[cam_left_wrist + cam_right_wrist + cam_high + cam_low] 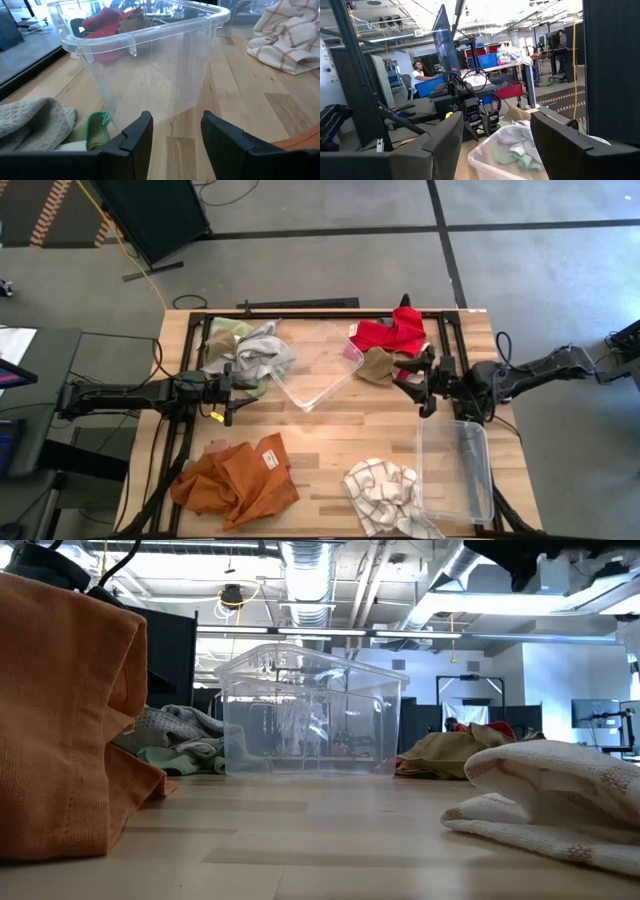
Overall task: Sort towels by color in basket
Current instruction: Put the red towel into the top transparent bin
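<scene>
My left gripper [228,392] hangs with jaws spread and empty; the grey towel [262,352] and pale green towel [226,330] lie just beside and ahead, nearest this arm. My right gripper [424,385], jaws spread, hovers beside the tan-brown towel [378,364].

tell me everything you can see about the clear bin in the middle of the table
The middle bin is a clear plastic tub with a thick rolled rim and small ribs under it, walls tapering toward the base. It stands upright on the wooden table, turned at an angle to the table's edges, and looks empty. The grey towel lies against its left side; the tan towel and red towel lie just past its right corner. The left gripper faces its wall with open jaws, not touching it.
</scene>
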